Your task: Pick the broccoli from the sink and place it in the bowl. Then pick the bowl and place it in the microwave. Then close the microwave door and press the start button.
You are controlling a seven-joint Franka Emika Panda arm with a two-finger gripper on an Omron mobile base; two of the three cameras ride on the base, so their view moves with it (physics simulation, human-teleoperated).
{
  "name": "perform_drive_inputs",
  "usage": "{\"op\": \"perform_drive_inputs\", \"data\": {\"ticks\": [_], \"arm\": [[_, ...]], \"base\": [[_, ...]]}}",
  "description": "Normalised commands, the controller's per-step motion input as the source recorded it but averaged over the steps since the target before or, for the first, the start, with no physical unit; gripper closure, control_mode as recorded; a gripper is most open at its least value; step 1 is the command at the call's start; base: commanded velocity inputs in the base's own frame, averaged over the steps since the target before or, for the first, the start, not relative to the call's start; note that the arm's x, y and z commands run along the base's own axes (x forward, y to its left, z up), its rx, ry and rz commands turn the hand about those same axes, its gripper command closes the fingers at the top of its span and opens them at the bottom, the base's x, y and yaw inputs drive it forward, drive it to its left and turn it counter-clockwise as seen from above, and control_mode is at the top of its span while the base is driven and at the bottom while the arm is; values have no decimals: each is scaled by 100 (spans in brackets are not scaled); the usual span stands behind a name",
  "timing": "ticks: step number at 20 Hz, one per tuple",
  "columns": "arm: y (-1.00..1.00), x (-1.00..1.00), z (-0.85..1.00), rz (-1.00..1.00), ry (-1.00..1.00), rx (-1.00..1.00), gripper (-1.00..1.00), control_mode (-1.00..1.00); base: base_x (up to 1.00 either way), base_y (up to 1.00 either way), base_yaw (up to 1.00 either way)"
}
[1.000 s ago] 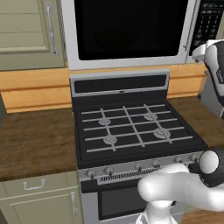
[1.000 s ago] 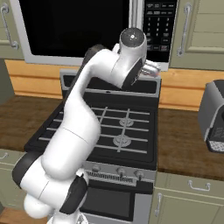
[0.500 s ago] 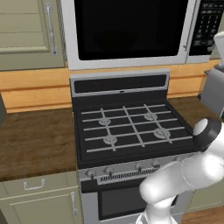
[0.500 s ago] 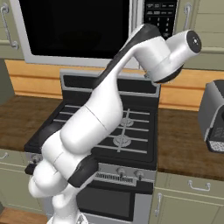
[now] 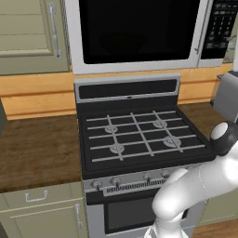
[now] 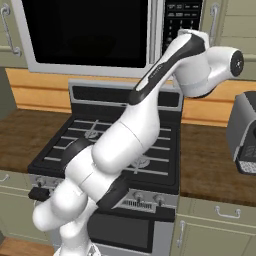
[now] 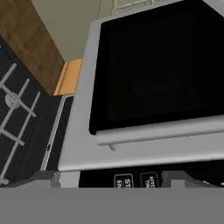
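The microwave (image 5: pixel 139 65) hangs above the stove, and its door (image 5: pixel 139 32) (image 6: pixel 85 32) is closed, its window black. In the hand view the door (image 7: pixel 162 65) lies rolled on its side, with its long silver handle (image 7: pixel 162 131) just above the black keypad (image 7: pixel 131 179). My gripper (image 7: pixel 113 181) is open, fingertips (image 7: pixel 43 179) wide apart, facing the keypad with nothing between them. The keypad (image 6: pixel 182 20) (image 5: pixel 221 30) sits right of the door, and my arm's last links (image 6: pixel 210 65) hover in front of it. The broccoli, the bowl and the sink are out of view.
A black gas stove (image 5: pixel 139 135) (image 6: pixel 115 145) stands directly below the microwave. A grey coffee machine sits on the wooden counter (image 6: pixel 210 165) to the right. Green cabinets (image 5: pixel 28 37) flank the microwave.
My arm's upper links have swung rightward across the microwave front toward the keypad side. The door has stayed closed.
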Motion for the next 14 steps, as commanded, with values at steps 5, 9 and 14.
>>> {"op": "perform_drive_inputs", "data": {"ticks": [5, 9, 14], "arm": [[28, 7, 0, -15, -1, 10, 100, -100], [44, -3, -19, 0, 2, 0, 100, -100], [25, 16, -32, -6, -5, 0, 100, -100]], "base": [[0, 0, 0], [0, 0, 0], [0, 0, 0]]}}
